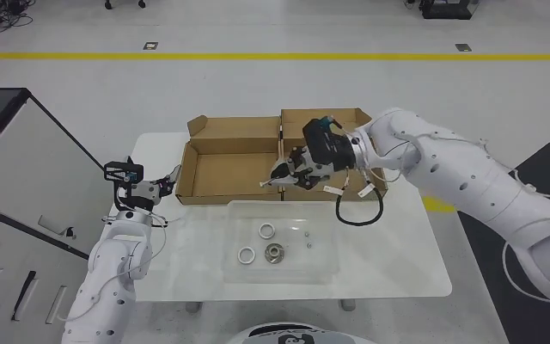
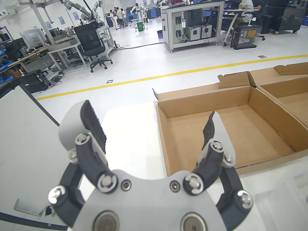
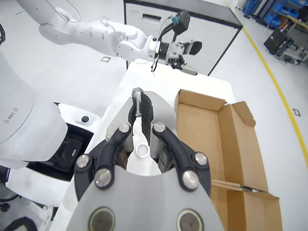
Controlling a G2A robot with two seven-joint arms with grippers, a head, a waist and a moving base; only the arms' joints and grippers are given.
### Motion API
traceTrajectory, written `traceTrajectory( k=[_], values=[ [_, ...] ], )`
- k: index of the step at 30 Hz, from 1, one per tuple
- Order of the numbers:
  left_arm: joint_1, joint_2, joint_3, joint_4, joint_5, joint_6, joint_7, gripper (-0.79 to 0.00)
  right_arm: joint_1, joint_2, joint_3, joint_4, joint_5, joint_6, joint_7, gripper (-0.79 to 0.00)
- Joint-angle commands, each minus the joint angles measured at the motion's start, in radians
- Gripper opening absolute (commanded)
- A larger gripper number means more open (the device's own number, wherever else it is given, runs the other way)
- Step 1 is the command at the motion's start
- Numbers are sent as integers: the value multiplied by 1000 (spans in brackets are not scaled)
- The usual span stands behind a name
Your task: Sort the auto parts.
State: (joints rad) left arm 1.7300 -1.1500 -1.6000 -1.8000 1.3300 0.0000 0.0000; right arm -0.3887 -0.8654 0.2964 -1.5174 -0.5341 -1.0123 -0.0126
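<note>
Right gripper [image 3: 140, 97] had its jaws clenched on a bolt [image 3: 137, 103]. The threaded shank ran back between the pads and the hex head poked out just past the tips. From the top view the right gripper [image 1: 288, 172] hung over the near corner of the left cardboard box [image 1: 228, 163], where it meets the right cardboard box [image 1: 344, 125], so the bolt [image 1: 268, 181] sat above the left box's floor, not touching it. Clear tray [image 1: 236, 267] lay on the table [image 1: 404, 258] near the jaws, on the robot's side. It held two rings [image 1: 267, 230], a hub-like part [image 1: 274, 252] and some small bits. One ring [image 3: 142, 150] showed through the gap behind the jaws. Left gripper [image 2: 149, 121] had its jaws released, spread wide with nothing between them. The left box [image 2: 226, 126] was just ahead of them, and the gripper stood outside its side wall.
</note>
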Motion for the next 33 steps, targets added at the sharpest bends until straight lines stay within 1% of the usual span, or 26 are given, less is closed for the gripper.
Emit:
traceTrajectory(
  k=[1,7,10,11,15,19,25,33],
  values=[
    [0,0,0,0,0,0,0,0,14,5,-13,-2,-75,0,-122,-785],
    [0,0,0,0,0,0,0,0,74,23,-79,-3,-342,0,-520,-785],
    [0,0,0,0,0,0,0,0,114,30,-111,4,-497,0,-750,-785],
    [0,0,0,0,0,0,0,0,124,32,-118,7,-538,0,-796,-785],
    [0,0,0,0,0,0,0,0,133,40,-66,-34,-528,1,-796,-785],
    [0,0,0,0,0,0,0,0,111,49,-6,-64,-543,10,-805,-785],
    [0,0,0,0,0,0,0,0,83,54,65,-103,-587,53,-849,-785],
    [0,0,0,0,0,0,0,0,81,60,95,-146,-666,123,-918,-785]
  ],
)
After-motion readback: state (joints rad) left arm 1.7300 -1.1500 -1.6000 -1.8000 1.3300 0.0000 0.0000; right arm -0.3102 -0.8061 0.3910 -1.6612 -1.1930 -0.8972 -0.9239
